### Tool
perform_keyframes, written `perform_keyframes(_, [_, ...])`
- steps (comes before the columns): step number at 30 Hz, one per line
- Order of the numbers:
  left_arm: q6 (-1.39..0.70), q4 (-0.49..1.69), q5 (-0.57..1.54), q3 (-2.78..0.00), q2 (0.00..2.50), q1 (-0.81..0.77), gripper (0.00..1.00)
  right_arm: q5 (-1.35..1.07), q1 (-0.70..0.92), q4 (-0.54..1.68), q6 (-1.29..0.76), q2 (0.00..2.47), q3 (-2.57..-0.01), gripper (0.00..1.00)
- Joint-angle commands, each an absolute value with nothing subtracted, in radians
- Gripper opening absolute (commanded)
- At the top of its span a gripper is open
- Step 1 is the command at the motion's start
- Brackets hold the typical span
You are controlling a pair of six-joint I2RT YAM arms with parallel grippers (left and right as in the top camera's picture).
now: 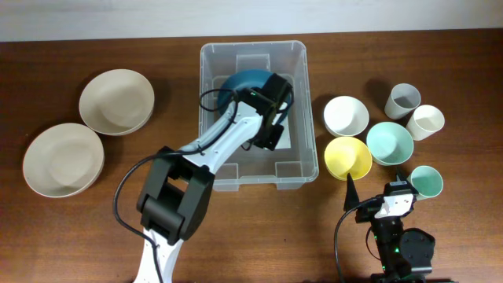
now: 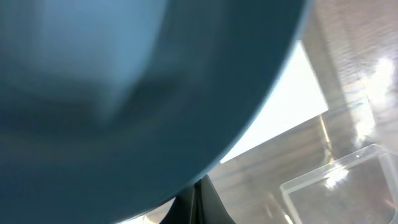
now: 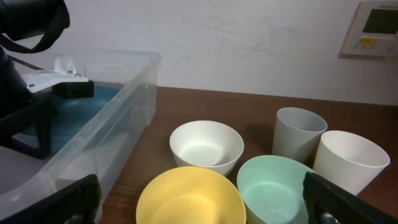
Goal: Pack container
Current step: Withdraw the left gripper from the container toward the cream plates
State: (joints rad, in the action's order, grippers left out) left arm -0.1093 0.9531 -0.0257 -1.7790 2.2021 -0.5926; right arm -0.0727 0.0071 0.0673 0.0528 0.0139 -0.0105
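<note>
Container [image 1: 253, 48], a clear tub, stands in the middle of the bench [image 1: 464, 63]. The left gripper [image 2: 196, 206] is inside it, with the arm reaching in over the near left corner. We see the gripper's jaws closed, right at the rim of a blue bowl [image 1: 240, 81] that lies in the tub's far half. The bowl fills most of the left wrist view, and we cannot tell whether its edge is pinched between the jaws. The right gripper [image 3: 200, 182] is wide open and empty, high over the near right of the bench. It is outside the container, to its right, and faces a yellow bowl [image 3: 186, 202]. A white label [image 2: 283, 118] lies on the tub's base beside the blue bowl, and we can read no writing on it. On the wall behind, a white panel [image 3: 375, 28] carries small print too blurred for us to read.
</note>
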Motion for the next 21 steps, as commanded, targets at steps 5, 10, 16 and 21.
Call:
perform_keyframes(5, [-0.123,0.978,0.069,-1.858,2.124,-0.589,0.01,-0.072,0.006,0.072,0.051,0.006,-0.006,0.99])
perform_keyframes(10, [-0.123,0.978,0.047,-1.893,2.0,-0.58,0.01,-0.071,0.006,0.072,0.051,0.006,-0.006,0.99])
perform_keyframes(16, [-0.223,0.991,-0.187,-1.899,1.831,-0.511,0.0,-0.071,0.006,0.072,0.051,0.006,-0.006,0.99])
perform_keyframes(21, [-0.305,1.049,-0.315,-1.899,1.709,-0.365,0.01,-0.072,0.006,0.072,0.051,0.006,-0.006,0.99])
